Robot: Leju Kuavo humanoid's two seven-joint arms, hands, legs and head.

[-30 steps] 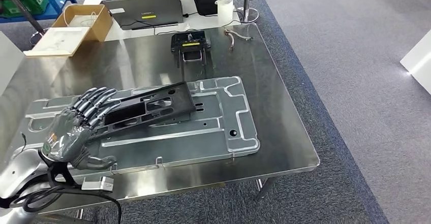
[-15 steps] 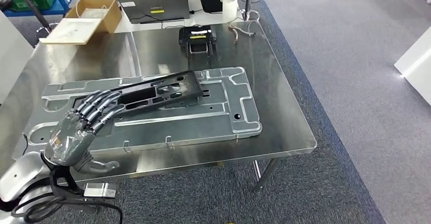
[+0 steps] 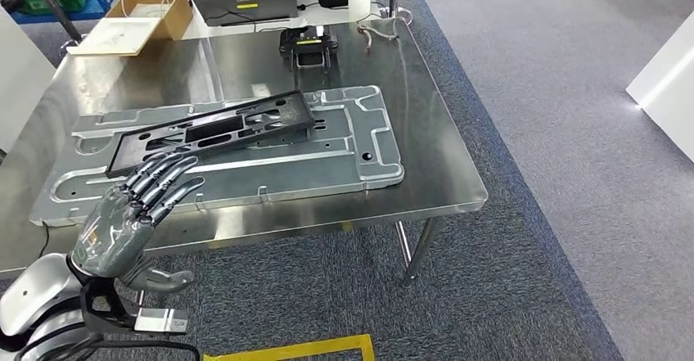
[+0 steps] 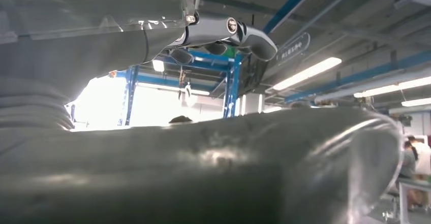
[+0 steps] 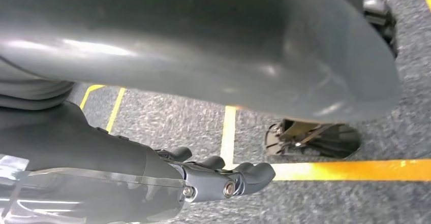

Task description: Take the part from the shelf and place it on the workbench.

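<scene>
My left hand (image 3: 131,214) hovers empty at the near edge of the steel tabletop (image 3: 442,160), fingers spread and extended. My right hand (image 5: 213,176) hangs over grey carpet (image 5: 167,120), fingers extended, holding nothing. The flat black plastic frame part (image 3: 213,130) lies on the grey stamped metal panel (image 3: 360,152).
</scene>
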